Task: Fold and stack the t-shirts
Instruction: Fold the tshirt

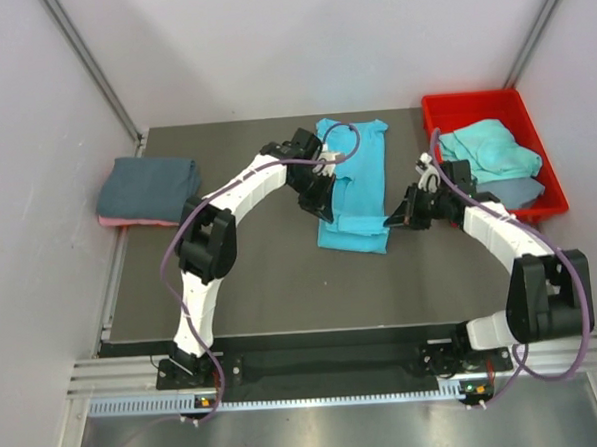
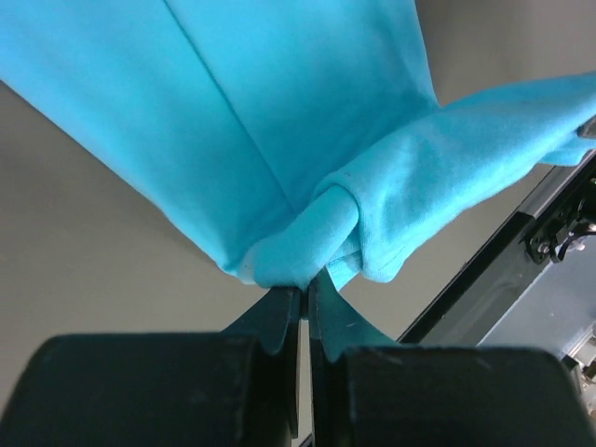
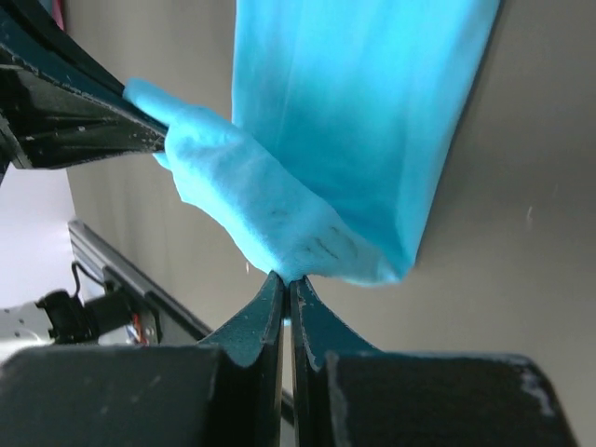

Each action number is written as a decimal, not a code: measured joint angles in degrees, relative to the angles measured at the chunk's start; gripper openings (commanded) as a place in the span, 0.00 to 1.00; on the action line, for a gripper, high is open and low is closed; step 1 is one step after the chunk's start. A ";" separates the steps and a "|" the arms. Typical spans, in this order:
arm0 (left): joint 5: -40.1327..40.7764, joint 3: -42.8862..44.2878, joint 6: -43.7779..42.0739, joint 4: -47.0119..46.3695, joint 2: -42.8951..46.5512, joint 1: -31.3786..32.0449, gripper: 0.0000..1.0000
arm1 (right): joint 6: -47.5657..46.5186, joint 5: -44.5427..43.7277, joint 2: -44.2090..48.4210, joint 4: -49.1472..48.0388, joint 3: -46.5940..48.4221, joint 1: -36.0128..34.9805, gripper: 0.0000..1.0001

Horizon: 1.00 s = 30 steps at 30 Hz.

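A turquoise t-shirt (image 1: pixel 361 170) lies folded into a long strip at the middle back of the table. My left gripper (image 1: pixel 324 212) is shut on a bunched fold at its near left edge, and the left wrist view shows the cloth (image 2: pixel 307 140) pinched at the tips of the gripper (image 2: pixel 305 285). My right gripper (image 1: pixel 390 222) is shut on the near right corner, and the right wrist view shows the cloth (image 3: pixel 354 112) held between the tips of the gripper (image 3: pixel 287 278). A folded slate t-shirt (image 1: pixel 148 186) lies on a pink one (image 1: pixel 128 222) at the far left.
A red plastic bin (image 1: pixel 443 111) at the back right holds a teal shirt (image 1: pixel 490 148) over a blue-grey one (image 1: pixel 522 192). The left arm's fingers (image 3: pixel 84 126) show in the right wrist view. Grey walls close the back and sides.
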State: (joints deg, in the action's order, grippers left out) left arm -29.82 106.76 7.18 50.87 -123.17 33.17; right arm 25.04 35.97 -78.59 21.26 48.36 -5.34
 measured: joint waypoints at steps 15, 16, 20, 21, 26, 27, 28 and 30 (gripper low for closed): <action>-2.29 22.93 -3.96 4.42 -13.27 -6.78 0.00 | -4.55 -0.83 -20.90 -5.75 21.84 0.33 0.00; -2.27 23.67 -3.96 4.42 -13.90 -6.80 0.00 | -4.61 -0.85 -21.73 -5.84 22.73 0.37 0.00; -2.03 28.15 -3.93 4.61 -17.66 -6.82 0.00 | -4.83 -1.05 -25.11 -6.27 25.18 0.85 0.00; -2.01 29.33 -3.89 4.57 -18.80 -6.86 0.00 | -4.83 -1.14 -25.75 -6.29 25.62 0.98 0.00; -1.73 31.93 -3.21 2.93 -21.81 -7.72 0.00 | -4.68 -1.51 -27.69 -6.60 26.77 1.14 0.00; -1.70 31.93 -3.15 2.67 -22.01 -8.00 0.00 | -4.61 -1.51 -27.80 -6.69 26.77 1.14 0.00; -1.73 31.95 -3.06 2.27 -22.10 -8.33 0.00 | -4.57 -1.51 -27.93 -6.71 26.77 1.11 0.00; -1.81 32.00 -2.93 1.25 -22.10 -8.92 0.00 | -4.48 -1.66 -28.22 -6.75 26.77 1.11 0.00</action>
State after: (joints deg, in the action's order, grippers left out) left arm -31.64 138.76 4.25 52.12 -145.27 24.25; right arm 20.56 34.30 -106.80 14.50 75.13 -4.23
